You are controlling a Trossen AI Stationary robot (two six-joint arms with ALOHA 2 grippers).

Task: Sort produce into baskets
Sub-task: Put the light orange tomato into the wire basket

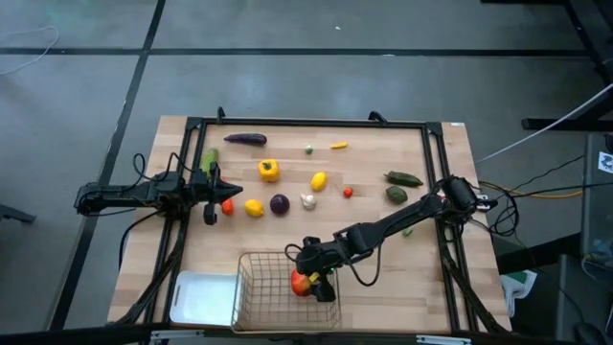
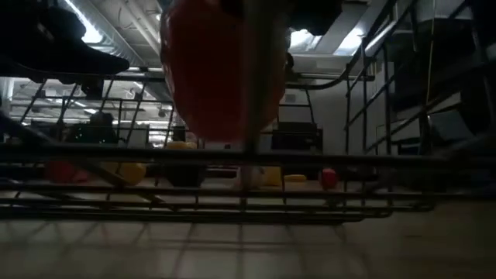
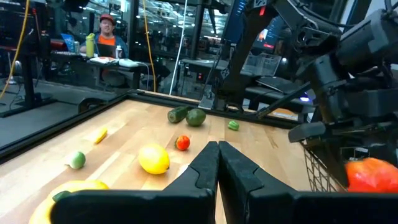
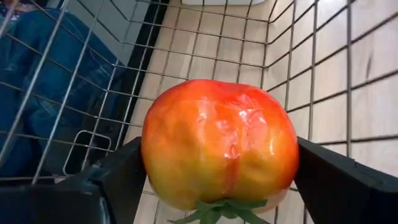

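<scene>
just inside the wire basket point(image 1: 251, 287), right tool point(image 1: 308, 284) grips the orange tomato point(image 1: 301, 283) near the right wall.

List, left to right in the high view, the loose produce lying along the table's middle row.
Small red piece → lemon → purple onion → garlic → second lemon → small red tomato → dark green piece.

Blocking most of the low view: orange-red tomato point(image 2: 221, 70), cropped at the top; produce behind the wire basket point(image 2: 232, 205) blurring.
</scene>
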